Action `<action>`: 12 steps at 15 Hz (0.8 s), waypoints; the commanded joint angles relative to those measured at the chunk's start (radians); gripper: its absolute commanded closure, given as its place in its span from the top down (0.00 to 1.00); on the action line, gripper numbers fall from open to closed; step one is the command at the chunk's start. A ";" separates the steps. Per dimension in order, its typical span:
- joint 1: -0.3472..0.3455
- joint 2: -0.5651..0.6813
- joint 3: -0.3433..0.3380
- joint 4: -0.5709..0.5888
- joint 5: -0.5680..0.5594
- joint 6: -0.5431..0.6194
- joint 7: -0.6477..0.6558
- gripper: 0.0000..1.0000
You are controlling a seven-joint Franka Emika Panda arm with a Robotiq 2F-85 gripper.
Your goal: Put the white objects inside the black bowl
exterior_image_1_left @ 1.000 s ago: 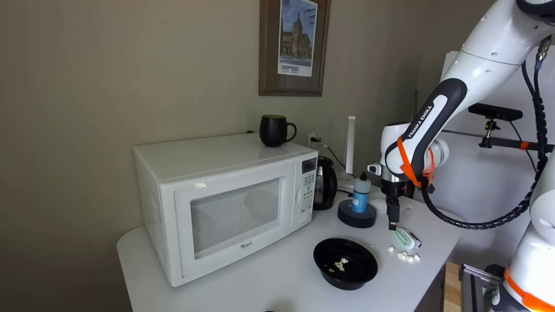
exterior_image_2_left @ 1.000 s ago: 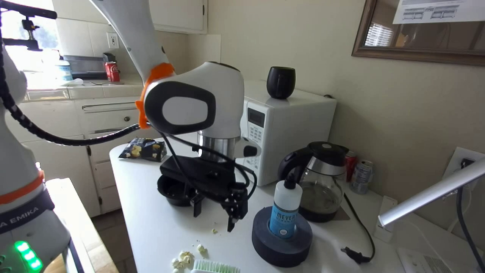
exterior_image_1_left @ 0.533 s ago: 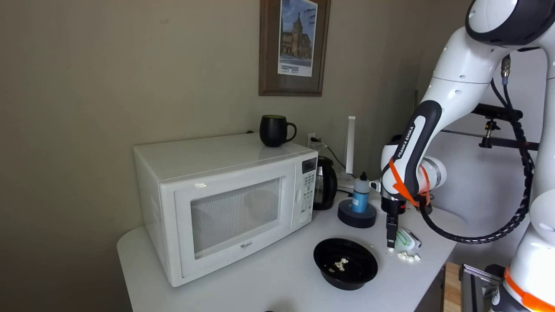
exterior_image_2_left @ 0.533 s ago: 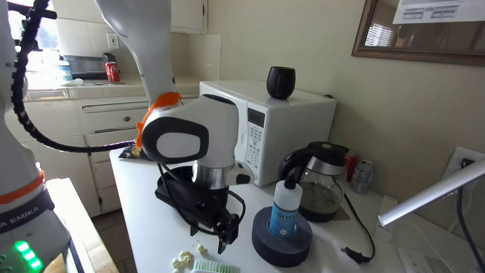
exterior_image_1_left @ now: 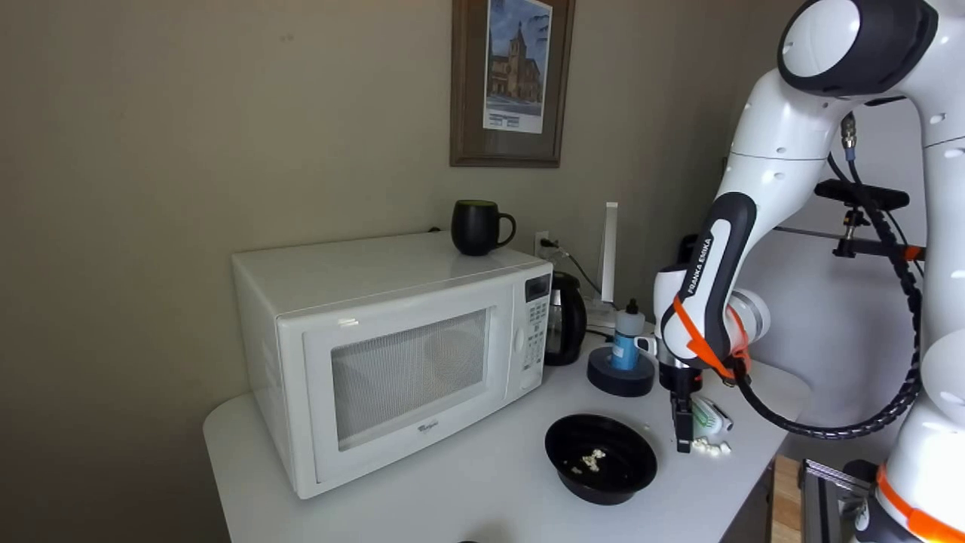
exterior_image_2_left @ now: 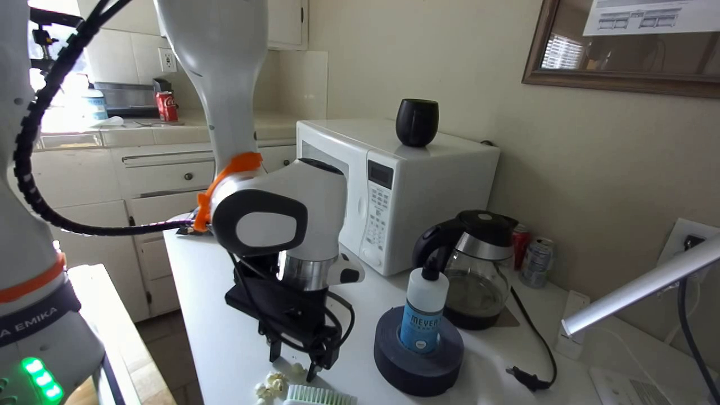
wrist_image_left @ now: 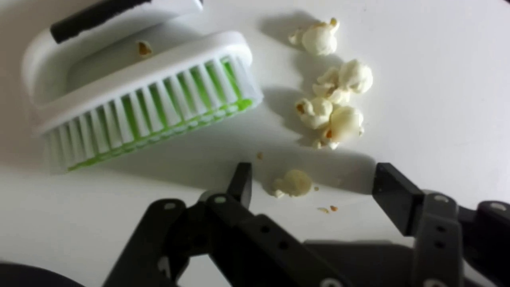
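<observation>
Popcorn [wrist_image_left: 295, 183] — a single piece — lies on the table [wrist_image_left: 438, 99] between the fingers [wrist_image_left: 243, 180] of the claw [wrist_image_left: 312, 178], which stands released and spread wide, a gap on either side. More pieces [wrist_image_left: 334, 95] cluster just beside the claw, near the brush [wrist_image_left: 147, 79]. The black bowl [exterior_image_1_left: 603, 495], in an exterior view, stands apart from the claw, with some popcorn [exterior_image_1_left: 593, 459] inside.
</observation>
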 commanded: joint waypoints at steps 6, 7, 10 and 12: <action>-0.041 -0.005 0.026 0.001 0.004 0.018 -0.045 0.49; -0.041 -0.004 0.024 0.001 0.001 0.019 -0.045 0.45; -0.050 -0.015 0.027 0.004 0.008 0.016 -0.053 0.23; -0.053 -0.012 0.027 0.008 0.007 0.017 -0.059 0.15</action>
